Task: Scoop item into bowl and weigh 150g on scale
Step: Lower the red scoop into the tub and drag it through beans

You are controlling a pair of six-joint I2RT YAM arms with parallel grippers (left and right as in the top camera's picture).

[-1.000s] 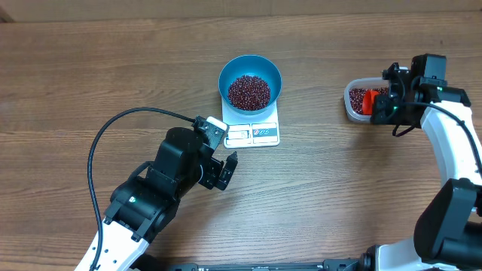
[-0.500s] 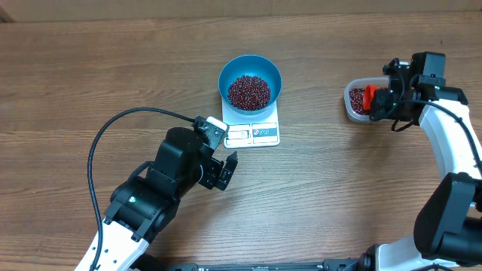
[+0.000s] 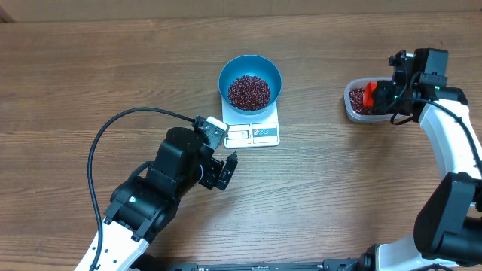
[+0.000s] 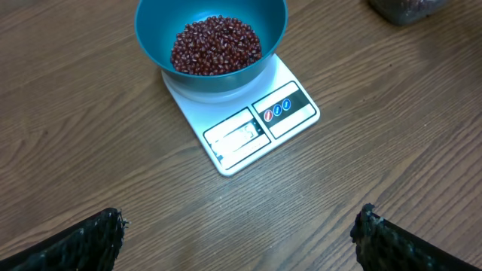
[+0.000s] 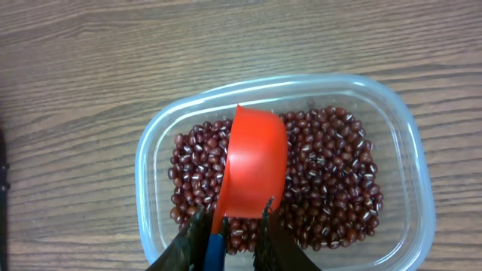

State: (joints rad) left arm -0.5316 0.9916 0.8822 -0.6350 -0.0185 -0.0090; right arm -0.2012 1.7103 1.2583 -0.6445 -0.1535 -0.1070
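My left end effector [image 4: 239, 220] gapes wide and empty, just short of the scale [image 4: 256, 132] carrying the blue bowl [image 4: 218, 81] of beans [image 4: 215, 45]. Farther right, my right end effector [image 5: 233, 214] stands slightly parted around the red scoop [image 5: 254, 165] handle, the scoop resting on beans in the clear tub [image 5: 407, 173].

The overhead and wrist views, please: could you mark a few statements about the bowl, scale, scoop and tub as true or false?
The blue bowl sits on the scale. True.
The bowl is empty. False: it holds beans.
The red scoop lies in the clear tub, on beans. True.
The left gripper clamps the scale. False: its jaws stand open, clear of the scale.
The tub is beside the left arm. False: it sits at the right gripper.
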